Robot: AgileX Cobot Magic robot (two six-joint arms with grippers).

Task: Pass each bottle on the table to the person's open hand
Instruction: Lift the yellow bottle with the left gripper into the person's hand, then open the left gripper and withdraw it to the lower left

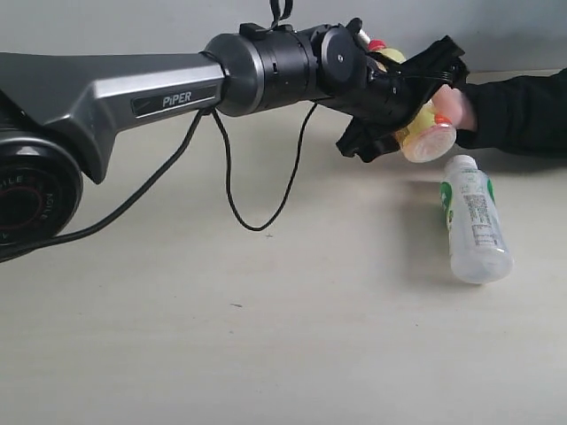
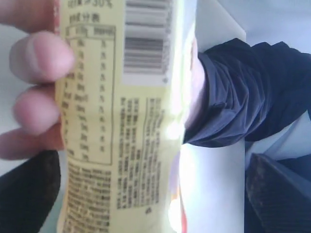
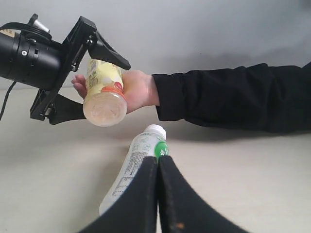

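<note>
Lying on matte table (image 1: 266, 354), milky cylindrical bottle (image 1: 474, 226).

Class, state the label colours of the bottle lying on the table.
Green and white; the bottle shows best in the exterior view.

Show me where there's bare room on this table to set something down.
Bare: the broad front of the table, left of the lying white bottle, in front of the dangling cable. Crowded: far right, where left end effector, yellow bottle and hand meet.
</note>
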